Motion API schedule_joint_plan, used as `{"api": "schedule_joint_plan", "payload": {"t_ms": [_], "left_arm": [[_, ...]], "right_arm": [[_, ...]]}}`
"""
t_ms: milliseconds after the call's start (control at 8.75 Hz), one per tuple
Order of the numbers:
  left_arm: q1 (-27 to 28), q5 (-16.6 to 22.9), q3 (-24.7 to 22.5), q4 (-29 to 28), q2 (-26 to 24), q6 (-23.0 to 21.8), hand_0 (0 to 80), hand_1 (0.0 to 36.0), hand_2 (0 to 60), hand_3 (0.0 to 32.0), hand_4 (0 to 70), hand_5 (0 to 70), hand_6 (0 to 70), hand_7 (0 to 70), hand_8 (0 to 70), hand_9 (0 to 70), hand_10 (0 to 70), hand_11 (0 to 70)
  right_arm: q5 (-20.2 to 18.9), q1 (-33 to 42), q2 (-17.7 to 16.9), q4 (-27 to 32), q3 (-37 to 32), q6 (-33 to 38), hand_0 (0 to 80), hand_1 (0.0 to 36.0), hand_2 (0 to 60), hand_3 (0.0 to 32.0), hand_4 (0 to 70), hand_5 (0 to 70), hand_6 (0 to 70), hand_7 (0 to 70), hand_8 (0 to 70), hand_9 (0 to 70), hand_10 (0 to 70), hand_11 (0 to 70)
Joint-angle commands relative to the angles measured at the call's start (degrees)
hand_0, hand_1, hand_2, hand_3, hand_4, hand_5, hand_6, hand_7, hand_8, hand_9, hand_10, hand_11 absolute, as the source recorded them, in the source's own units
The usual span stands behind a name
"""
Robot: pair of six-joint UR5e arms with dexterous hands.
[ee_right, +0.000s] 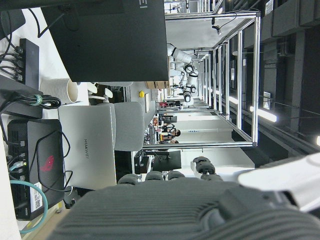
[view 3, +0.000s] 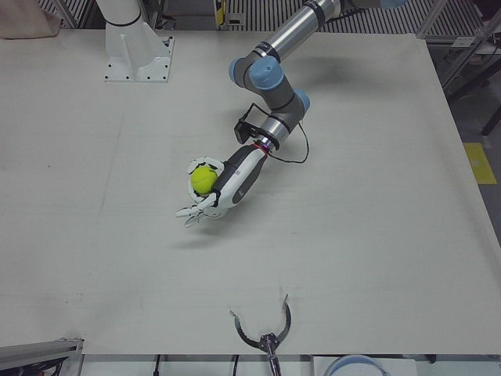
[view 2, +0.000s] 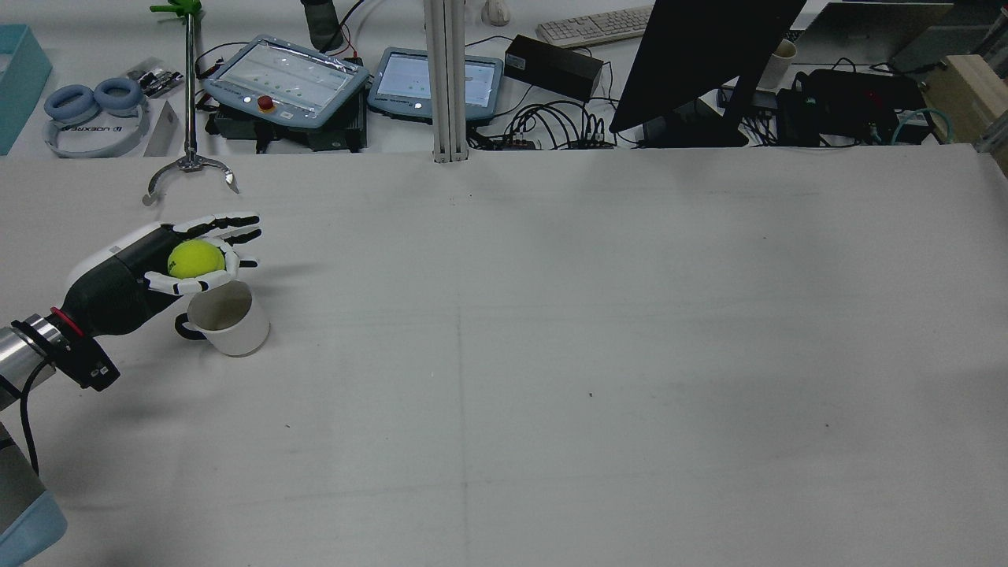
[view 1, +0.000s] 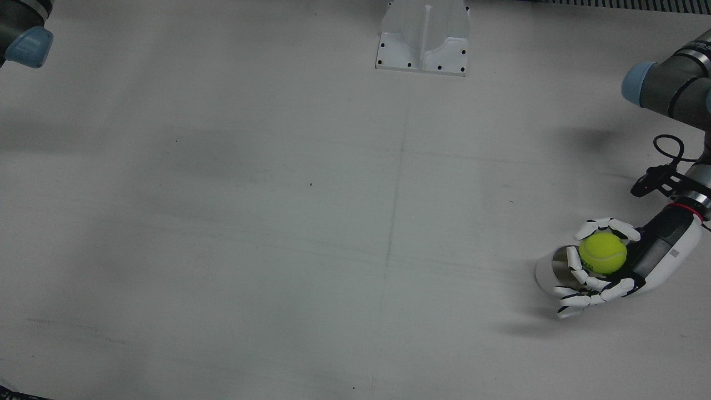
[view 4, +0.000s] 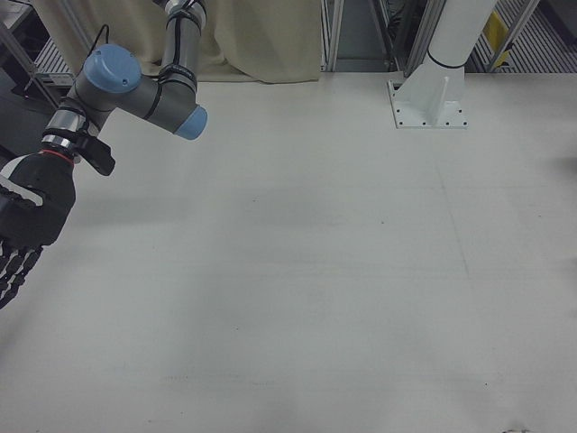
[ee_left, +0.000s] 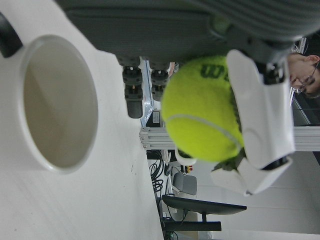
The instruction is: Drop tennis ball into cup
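The pale counter [view 2: 551, 354] is nearly bare, and all the work sits at its edge on the robot's left side, where the left arm [view 3: 270, 74] reaches out and down to the left hand [view 2: 189, 264]. That hand is turned palm-up and cupped, fingers curled around the tennis ball [view 2: 194, 259], which rests in the palm, held but not tightly squeezed. The white cup [view 2: 228, 316] stands upright on the counter, mouth up and empty as far as the left hand view shows, its dark handle pointing back toward the forearm. The relation that matters: the ball is above the cup but, by my reading, not squarely over it. In the front view the ball overlaps only the wrist-side part of the rim, while the fingertips reach out across the opening. The next move would likely carry the hand a little further out along the line of the forearm, or roll it so the ball spills off the fingers into the mouth. The right hand [view 4: 27, 225] hangs far off on the other side, fingers extended and apart, holding nothing, so the left is plainly the nearer. Readable writing: dark lettering on the ball, too blurred to make out; "HUAWEI" on a laptop [ee_right: 85, 150] in the right hand view.
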Motion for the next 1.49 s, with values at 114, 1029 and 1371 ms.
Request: {"api": "schedule_joint_plan", "payload": {"t_ms": [114,1029,1371], "left_arm": [[0.2,0.0,1.6,0.1,0.0,0.1,48.6,19.5,37.2,0.0,15.4,13.4,39.8,13.4,14.1,10.6,16.0,24.8],[-21.5,4.3,-6.1,4.5,-0.5,-0.3,50.0,22.3,45.5,0.0,22.4,14.7,46.0,19.9,16.5,13.3,17.7,27.4],[-23.7,5.5,-5.5,5.4,-0.1,0.4,49.9,21.4,45.6,0.0,25.8,15.4,51.3,23.0,17.7,14.1,20.4,31.2]], "right_arm": [[0.0,0.0,0.0,0.0,0.0,0.0,0.0,0.0,0.0,0.0,0.0,0.0,0.0,0.0,0.0,0.0,0.0,0.0],[0.0,0.0,0.0,0.0,0.0,0.0,0.0,0.0,0.0,0.0,0.0,0.0,0.0,0.0,0.0,0.0,0.0,0.0],[0.0,0.0,-0.1,0.0,0.0,0.0,0.0,0.0,0.0,0.0,0.0,0.0,0.0,0.0,0.0,0.0,0.0,0.0]]}}
